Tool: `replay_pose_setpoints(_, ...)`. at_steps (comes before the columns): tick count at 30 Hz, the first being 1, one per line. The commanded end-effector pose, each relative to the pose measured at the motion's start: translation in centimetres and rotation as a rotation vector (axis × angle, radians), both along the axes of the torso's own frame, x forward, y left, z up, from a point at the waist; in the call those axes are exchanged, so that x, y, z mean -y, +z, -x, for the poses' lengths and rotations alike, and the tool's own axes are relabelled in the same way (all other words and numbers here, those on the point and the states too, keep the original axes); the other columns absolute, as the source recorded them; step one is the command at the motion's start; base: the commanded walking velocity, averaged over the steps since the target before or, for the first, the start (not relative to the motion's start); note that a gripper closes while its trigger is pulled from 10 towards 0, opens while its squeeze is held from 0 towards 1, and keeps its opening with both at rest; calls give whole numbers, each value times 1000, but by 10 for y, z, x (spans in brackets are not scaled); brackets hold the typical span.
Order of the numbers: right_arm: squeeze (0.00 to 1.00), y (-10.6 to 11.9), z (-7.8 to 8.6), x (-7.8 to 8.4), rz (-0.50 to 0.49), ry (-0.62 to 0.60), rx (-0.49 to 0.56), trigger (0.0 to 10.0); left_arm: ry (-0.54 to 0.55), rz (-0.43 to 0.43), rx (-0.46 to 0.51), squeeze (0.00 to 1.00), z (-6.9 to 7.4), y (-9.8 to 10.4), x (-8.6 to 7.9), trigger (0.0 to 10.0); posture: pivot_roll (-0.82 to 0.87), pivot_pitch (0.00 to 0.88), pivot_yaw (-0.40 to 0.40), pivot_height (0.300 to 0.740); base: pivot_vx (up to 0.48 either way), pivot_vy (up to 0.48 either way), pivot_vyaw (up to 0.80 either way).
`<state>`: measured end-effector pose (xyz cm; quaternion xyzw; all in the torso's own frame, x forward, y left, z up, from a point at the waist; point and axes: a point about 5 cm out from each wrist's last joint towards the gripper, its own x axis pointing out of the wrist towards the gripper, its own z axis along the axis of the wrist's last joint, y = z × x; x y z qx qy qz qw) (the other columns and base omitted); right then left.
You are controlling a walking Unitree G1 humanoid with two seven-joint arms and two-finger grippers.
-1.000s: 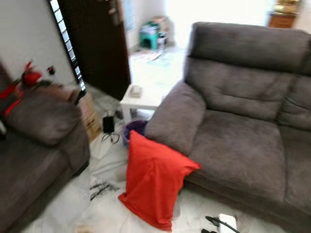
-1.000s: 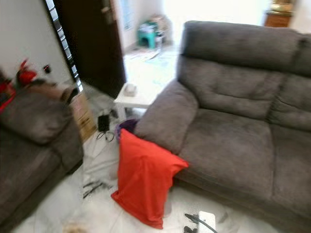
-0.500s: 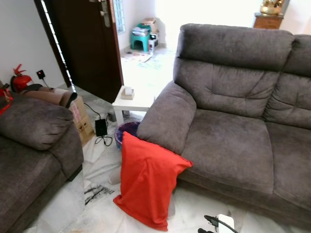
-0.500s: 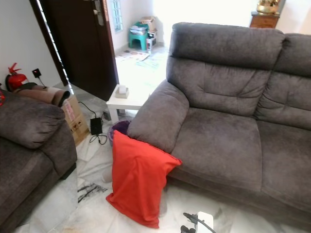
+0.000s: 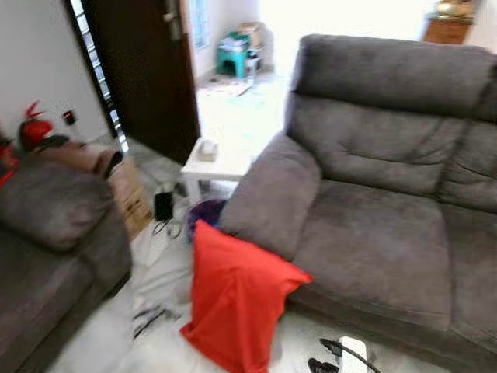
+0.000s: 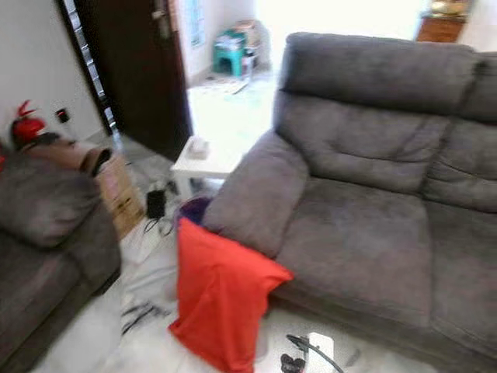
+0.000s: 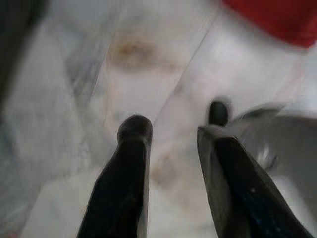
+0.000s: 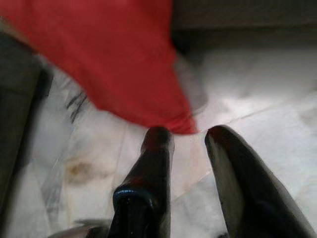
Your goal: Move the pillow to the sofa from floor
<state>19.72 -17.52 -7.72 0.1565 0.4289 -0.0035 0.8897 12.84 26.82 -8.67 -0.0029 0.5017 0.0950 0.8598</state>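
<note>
A red pillow [image 5: 237, 299] stands on the pale marble floor [image 5: 116, 334], leaning against the armrest of the grey sofa [image 5: 373, 225]. The same red pillow [image 8: 106, 54] spreads across the floor ahead of my right gripper [image 8: 190, 136], whose black fingers are open and hold nothing; its tips hang just short of the pillow's corner. My left gripper [image 7: 171, 124] is open over bare floor, with a corner of the red pillow [image 7: 272, 17] off to one side. Both wrist views are blurred.
A second grey sofa [image 5: 54, 233] stands at the left. A small white side table [image 5: 213, 159] and a purple bin [image 5: 206, 211] sit behind the pillow. A cardboard box [image 5: 128, 186] and a charger with cables [image 5: 163, 206] lie on the floor.
The whole picture has shifted and blurred, so the camera moved. The pillow, sofas and table keep their places relative to each other.
</note>
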Motion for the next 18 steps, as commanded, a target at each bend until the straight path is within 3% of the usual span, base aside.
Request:
replay_pose_setpoints(1, 0, 2, -4, -2, -14, 2, 14, 10000, 6, 13, -26, 0, 9, -4, 2, 10000, 48, 0, 35, 740, 315, 0, 0)
replay_pose_setpoints(7, 0, 2, -3, -1, -3, 17, 13, 10000, -4, 31, -27, 0, 8, -8, 17, 10000, 49, 0, 33, 740, 319, 0, 0)
replay_pose_setpoints(10, 0, 2, -4, -1, 4, 52, 17, 10000, -11, 42, -22, 0, 1, -10, 32, 10000, 49, 0, 29, 740, 316, 0, 0)
replay_pose_setpoints(15, 0, 2, -3, -1, 3, 64, 11, 10000, -11, 45, -22, 0, -2, -11, 36, 10000, 52, 0, 25, 740, 332, 0, 800)
replay_pose_setpoints(18, 0, 2, -2, -1, -6, 56, 14, 10000, -10, 28, -31, 0, 3, -10, 29, 10000, 48, 0, 25, 740, 325, 0, 800)
